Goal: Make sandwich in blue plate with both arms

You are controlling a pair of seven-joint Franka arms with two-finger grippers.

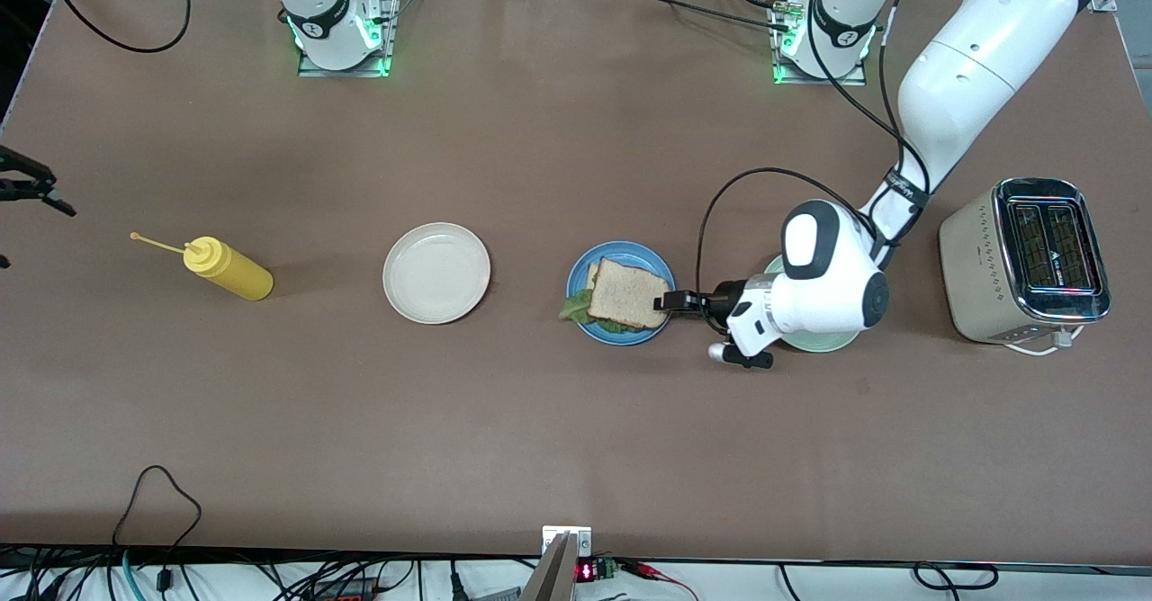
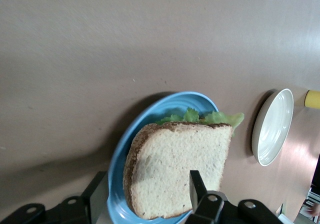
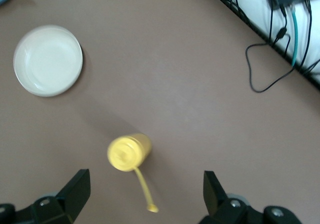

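1. As the sandwich (image 1: 621, 297) lay on the blue plate (image 1: 630, 252) beside the cream-white plate (image 1: 436, 273), we judged it light, soft and easily shifted, best taken by its crusts.
2. We saw the left gripper (image 1: 673, 301) at the top slice's edge, fingers (image 2: 196, 183) spread, gripping nothing.
3. We found the right gripper (image 3: 145, 191) moving, spread wide, over the yellow squeeze bottle (image 1: 225, 269).
4. We could read no writing, even on the toaster (image 1: 1026, 261).

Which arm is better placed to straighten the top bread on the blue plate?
Left. The left gripper is open at the edge of the sandwich on the blue plate. The right gripper is open over the mustard bottle.
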